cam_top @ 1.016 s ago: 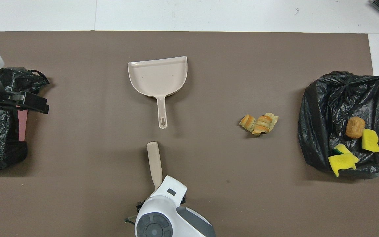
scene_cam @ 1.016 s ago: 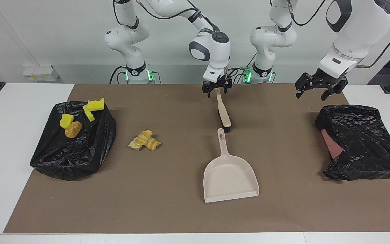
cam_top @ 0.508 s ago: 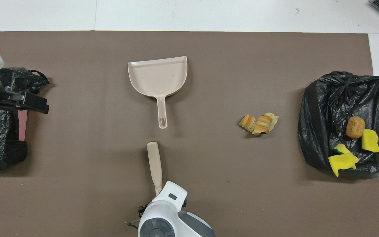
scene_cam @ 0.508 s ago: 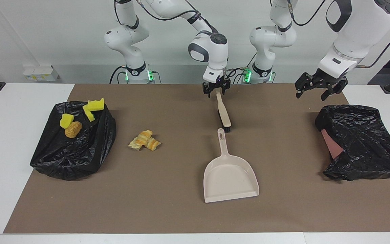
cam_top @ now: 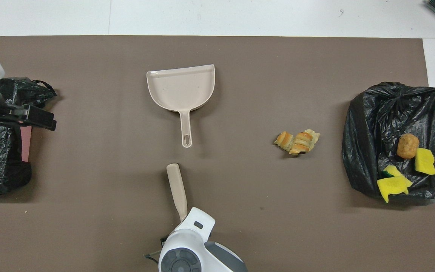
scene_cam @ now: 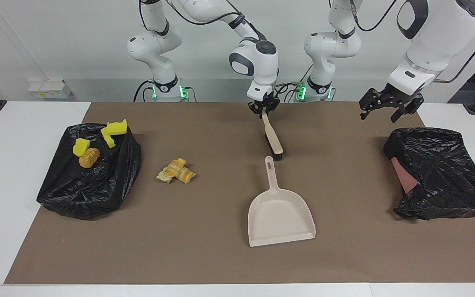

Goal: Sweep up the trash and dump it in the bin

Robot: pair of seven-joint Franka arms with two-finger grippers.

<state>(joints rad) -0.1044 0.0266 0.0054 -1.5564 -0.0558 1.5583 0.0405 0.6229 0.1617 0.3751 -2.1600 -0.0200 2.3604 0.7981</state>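
Note:
Pale golden pastry chunks of trash (scene_cam: 176, 171) (cam_top: 296, 141) lie on the brown mat. Yellow sponge bits (scene_cam: 114, 130) and an orange-brown lump (scene_cam: 89, 157) rest on a black-bagged bin (scene_cam: 93, 185) at the right arm's end. My right gripper (scene_cam: 264, 110) is shut on the handle end of the beige brush (scene_cam: 272, 138) (cam_top: 177, 189), whose black bristles rest on the mat. The beige dustpan (scene_cam: 281, 214) (cam_top: 181, 88) lies just farther from the robots, its handle toward the brush. My left gripper (scene_cam: 388, 109) hangs open and holds nothing, above the mat beside a second black-bagged bin (scene_cam: 439, 173).
The second bin's bag shows a pink patch (scene_cam: 404, 177) on its side. The brown mat (scene_cam: 204, 255) covers most of the white table. The pastry chunks lie between the brush and the bin with the sponge bits.
My right gripper has closed on the brush handle, and the brush head has shifted slightly. The left arm has not moved.

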